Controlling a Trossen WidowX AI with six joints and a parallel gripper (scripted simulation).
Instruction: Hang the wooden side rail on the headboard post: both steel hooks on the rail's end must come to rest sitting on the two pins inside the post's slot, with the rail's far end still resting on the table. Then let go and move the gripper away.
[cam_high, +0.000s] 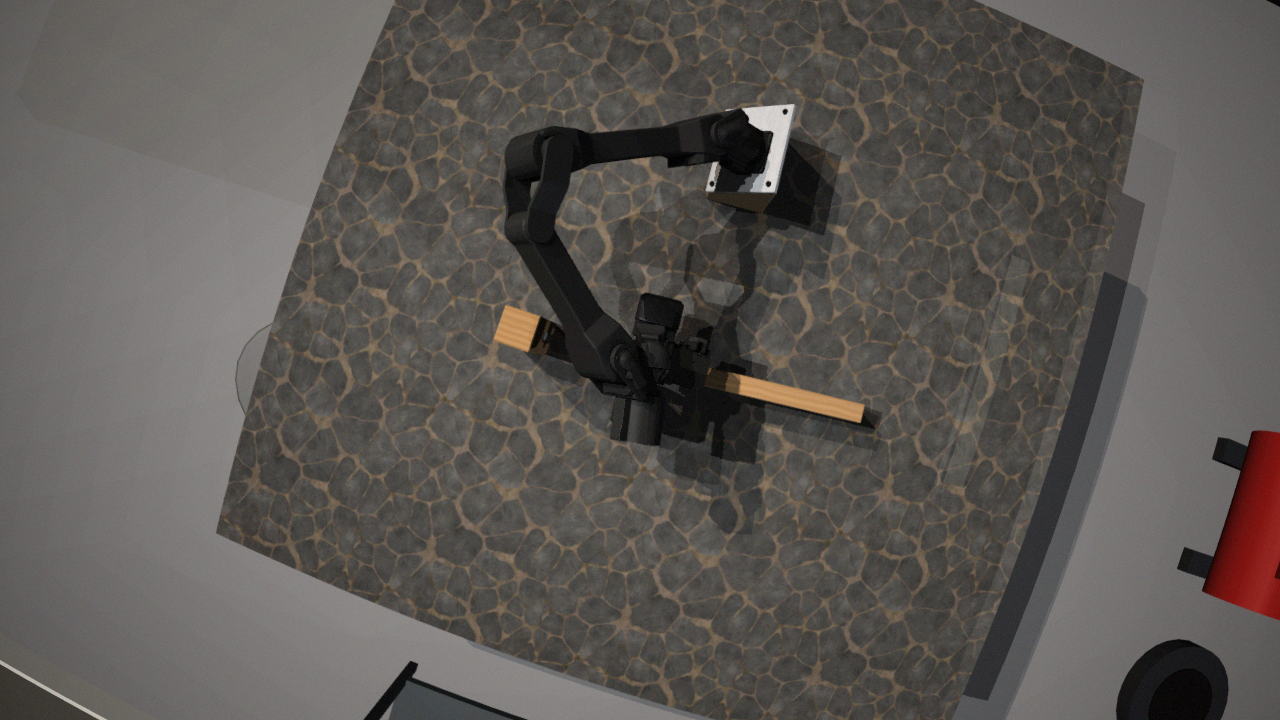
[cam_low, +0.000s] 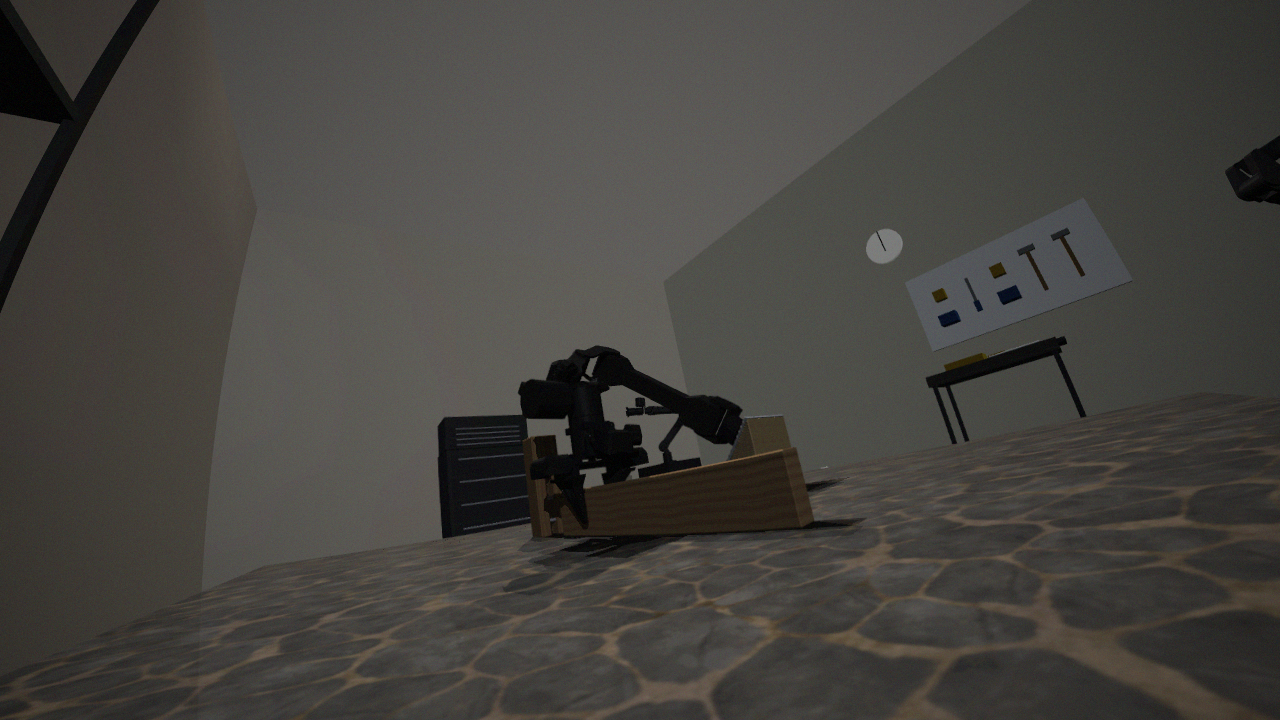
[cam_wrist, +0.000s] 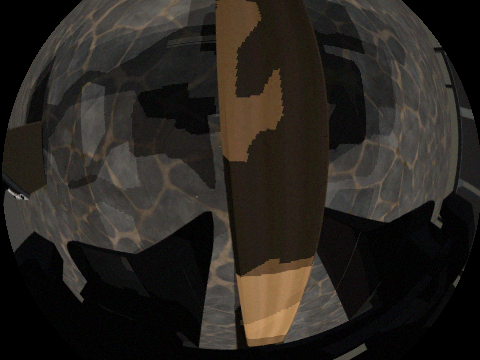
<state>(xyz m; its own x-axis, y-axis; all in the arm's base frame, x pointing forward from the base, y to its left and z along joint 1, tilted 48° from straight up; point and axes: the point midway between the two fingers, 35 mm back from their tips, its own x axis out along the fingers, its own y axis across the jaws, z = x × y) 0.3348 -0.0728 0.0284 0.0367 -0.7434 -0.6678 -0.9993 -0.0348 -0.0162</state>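
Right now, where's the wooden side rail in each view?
Top: side rail runs from picture center toward lower right on the table, its near part hidden under the gripper.
Exterior: rail at center, low, one fingertip in front of its left end.
Wrist: rail vertical down the middle, between the fingers.
Shared landmark: headboard post, at the rail's hook end.
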